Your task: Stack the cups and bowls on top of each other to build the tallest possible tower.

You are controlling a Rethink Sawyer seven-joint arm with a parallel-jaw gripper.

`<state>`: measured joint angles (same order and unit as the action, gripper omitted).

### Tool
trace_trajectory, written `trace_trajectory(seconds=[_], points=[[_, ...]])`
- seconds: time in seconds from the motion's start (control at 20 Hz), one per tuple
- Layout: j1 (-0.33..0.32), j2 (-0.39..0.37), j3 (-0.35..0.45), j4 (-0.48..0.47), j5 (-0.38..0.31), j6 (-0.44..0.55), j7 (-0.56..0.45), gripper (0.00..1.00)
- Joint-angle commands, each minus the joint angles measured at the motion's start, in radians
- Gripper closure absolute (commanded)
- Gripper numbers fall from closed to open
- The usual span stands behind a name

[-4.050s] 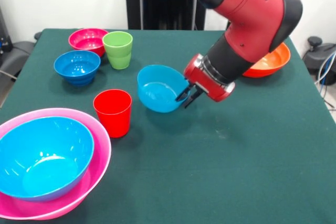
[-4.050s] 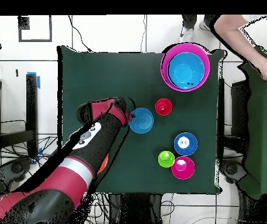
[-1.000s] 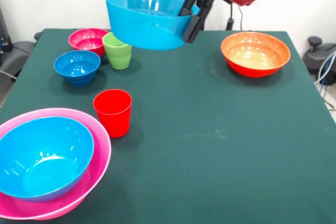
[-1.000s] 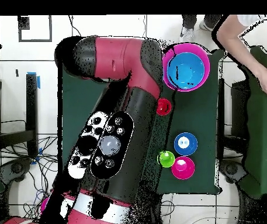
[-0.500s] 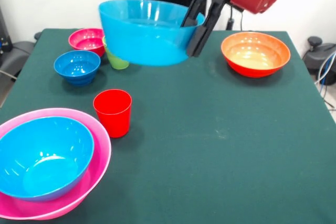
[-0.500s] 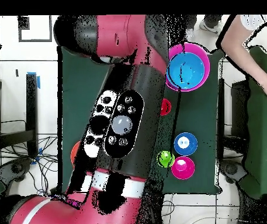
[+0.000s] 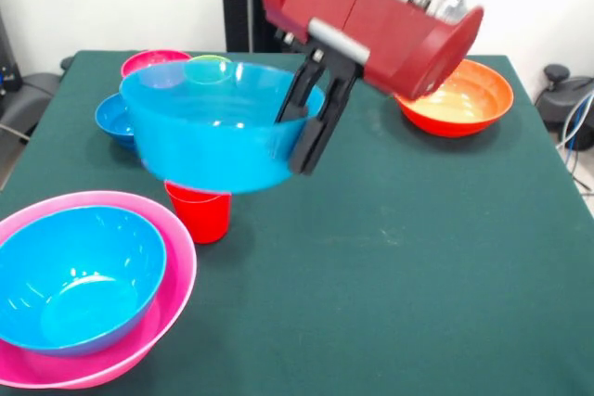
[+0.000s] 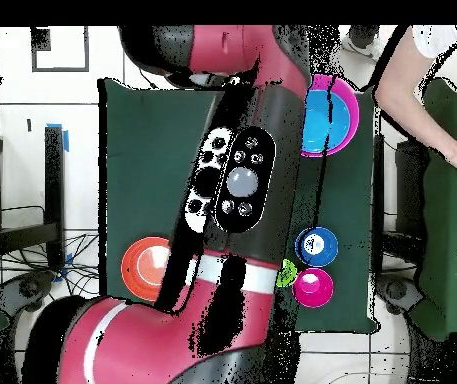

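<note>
front view: your gripper (image 7: 311, 118) clamps the rim of a glossy blue bowl (image 7: 218, 136), held aloft, mouth up and tipped slightly toward the camera, above the red cup (image 7: 200, 212) near the tower (image 7: 88, 289).

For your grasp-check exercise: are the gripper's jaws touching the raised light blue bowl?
Touching. In the front view the gripper jaws straddle the rim of the light blue bowl, one inside, one outside, holding it in the air.

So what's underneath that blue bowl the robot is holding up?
Under the held blue bowl stands a red cup, only its lower part showing. The gripper clamps the bowl's rim. The cup's top is hidden.
</note>
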<state>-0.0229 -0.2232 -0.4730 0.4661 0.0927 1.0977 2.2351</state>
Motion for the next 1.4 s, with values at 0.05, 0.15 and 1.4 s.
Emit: trace_trajectory(seconds=[0.05, 0.15, 1.4], points=[[-0.039, 0.087, 0.12, -0.146, 0.001, 0.177, -0.342, 1.0], [-0.045, 0.1, 0.112, -0.173, 0.009, 0.194, -0.351, 1.0], [-0.059, 0.072, -0.026, -0.312, 0.064, 0.426, -0.393, 1.0]])
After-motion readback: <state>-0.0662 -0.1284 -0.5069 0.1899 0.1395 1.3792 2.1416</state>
